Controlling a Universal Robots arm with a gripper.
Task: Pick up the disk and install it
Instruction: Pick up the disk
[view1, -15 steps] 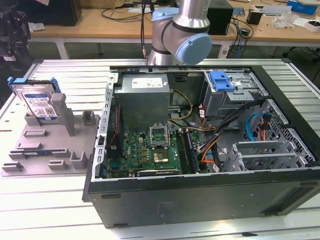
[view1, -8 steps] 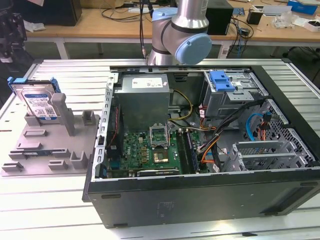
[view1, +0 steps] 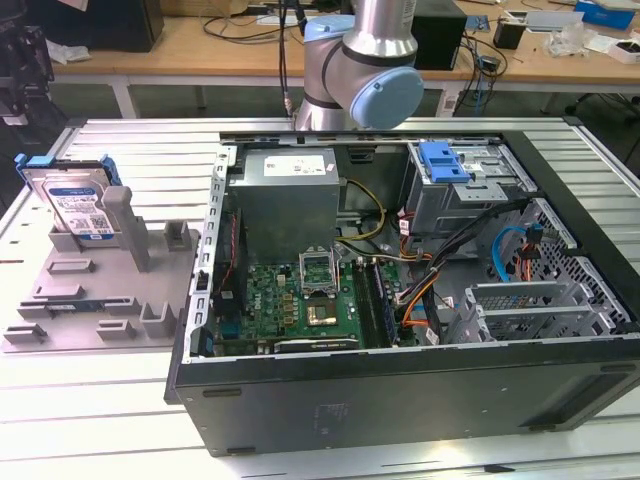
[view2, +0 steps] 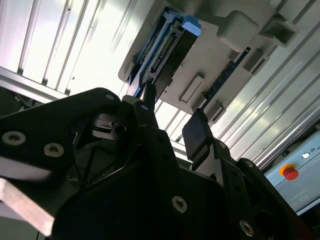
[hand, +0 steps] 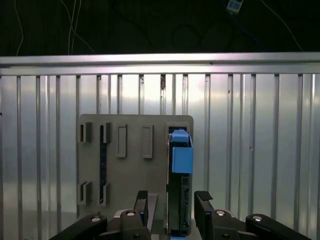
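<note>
Since the disk (view1: 78, 200) stands on edge in its grey fixture (view1: 95, 300) at the exterior view's left, well apart from the open computer case (view1: 400, 300), we judge the pick-up not yet made.

In the first wrist view the gripper (hand: 172, 195) is lined up over the disk. Its fingers (hand: 202, 200) are apart, one to each side of the drive's thin body, and nothing is held. The blue carrier frame (hand: 181, 157) faces that camera.

For a sound grasp we advise:
- Keep the drive centred between the fingers.
- Come down square to the fixture slot.
- Close on the flat metal faces rather than on the blue plastic (which may flex).
- Lift straight along the slot, which should avoid jamming against the grey posts (view1: 135, 225).

Towards the exterior view's right, the case lies on the slatted counter (view1: 130, 140) with its side open. A drive bay (view1: 447, 162) with a blue latch sits at its far corner. We judge that bay the likely seat for the disk.
</note>
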